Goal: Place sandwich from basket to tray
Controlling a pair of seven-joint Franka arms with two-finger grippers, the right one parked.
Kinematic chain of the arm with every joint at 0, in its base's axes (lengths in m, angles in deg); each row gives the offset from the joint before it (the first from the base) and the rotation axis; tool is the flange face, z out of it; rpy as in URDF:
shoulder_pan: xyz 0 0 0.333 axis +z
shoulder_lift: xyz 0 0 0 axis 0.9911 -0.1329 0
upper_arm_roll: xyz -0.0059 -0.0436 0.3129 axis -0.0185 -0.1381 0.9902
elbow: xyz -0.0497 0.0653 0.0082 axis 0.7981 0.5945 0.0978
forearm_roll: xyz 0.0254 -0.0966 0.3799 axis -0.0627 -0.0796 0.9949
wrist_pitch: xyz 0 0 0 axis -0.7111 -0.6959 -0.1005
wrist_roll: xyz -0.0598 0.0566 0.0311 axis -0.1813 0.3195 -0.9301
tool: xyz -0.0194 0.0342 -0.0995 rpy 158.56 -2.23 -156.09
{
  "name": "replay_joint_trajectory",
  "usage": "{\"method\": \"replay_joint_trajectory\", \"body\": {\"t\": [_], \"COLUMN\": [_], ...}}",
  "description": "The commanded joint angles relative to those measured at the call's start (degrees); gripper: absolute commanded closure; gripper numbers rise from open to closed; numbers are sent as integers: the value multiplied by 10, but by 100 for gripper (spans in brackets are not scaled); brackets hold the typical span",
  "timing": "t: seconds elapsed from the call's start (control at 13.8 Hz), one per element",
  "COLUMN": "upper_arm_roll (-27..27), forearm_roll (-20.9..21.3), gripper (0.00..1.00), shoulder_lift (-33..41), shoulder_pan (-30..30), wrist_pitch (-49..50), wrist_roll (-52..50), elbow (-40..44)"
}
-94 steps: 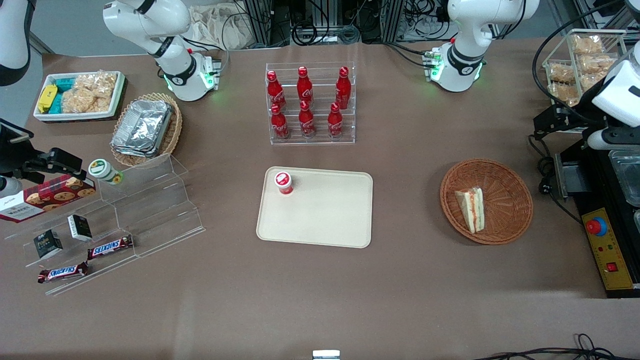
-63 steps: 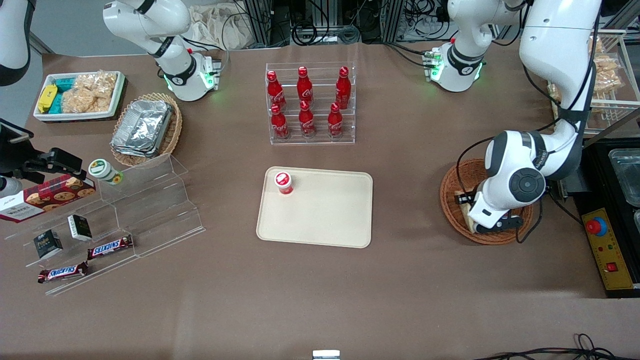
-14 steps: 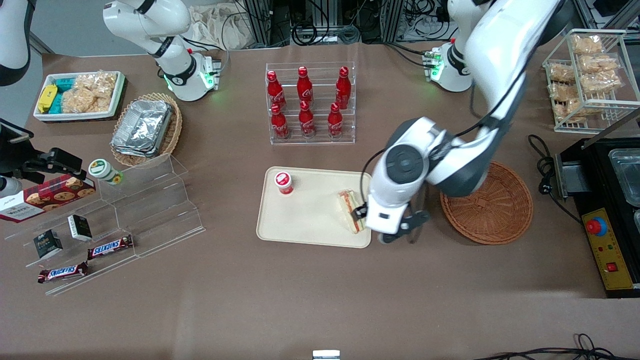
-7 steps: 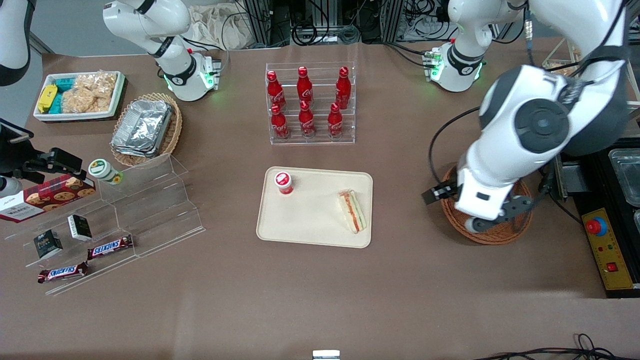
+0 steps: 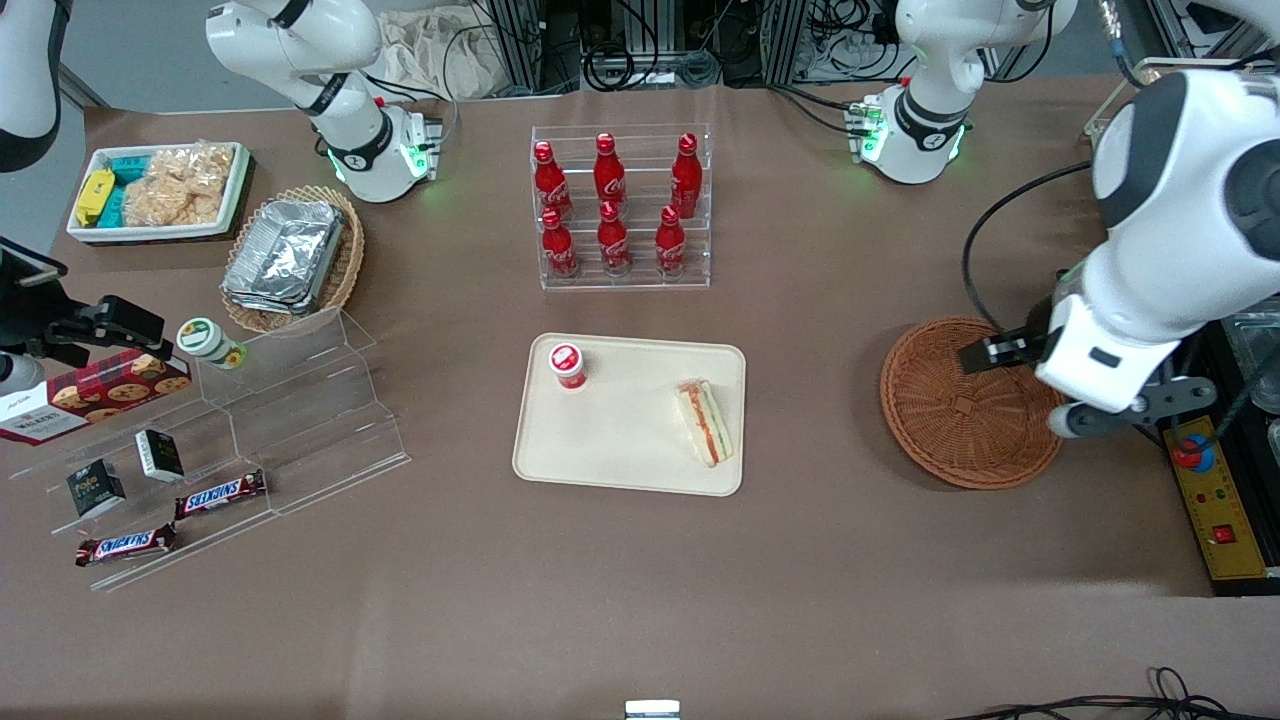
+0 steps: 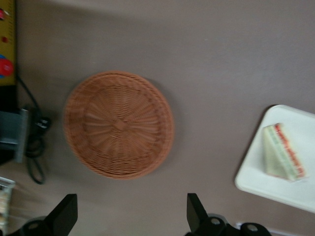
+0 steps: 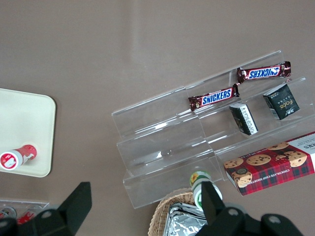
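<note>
A brown table (image 5: 640, 580) filled the front view, with cable clutter along the upper edge. The sandwich (image 5: 706, 422) lay on the tray (image 5: 620, 450) at centre. At right, above the basket (image 5: 960, 410), the gripper (image 6: 130, 219) hung with fingers (image 6: 66, 216) apart, holding nothing.

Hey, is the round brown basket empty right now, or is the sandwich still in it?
Empty. The basket shows only bare weave, the sandwich lies on the tray, and the open gripper hangs above the basket.
</note>
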State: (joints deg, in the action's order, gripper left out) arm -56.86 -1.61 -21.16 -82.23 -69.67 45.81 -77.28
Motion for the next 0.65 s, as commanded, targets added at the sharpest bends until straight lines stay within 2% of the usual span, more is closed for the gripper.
{"method": "replay_joint_trajectory", "body": {"t": [0.0,0.29,0.58], "upper_arm_roll": [92,174,180], "forearm_roll": [-35,-65,-65], "gripper": [0,0,0], "shoulder_lift": [69,124,113], "shoulder_pan": [-33,-52,-58], "wrist_pitch": [-2,-23,-15], "wrist_roll": [114,197,197], "elbow": [-67,-119,-93]}}
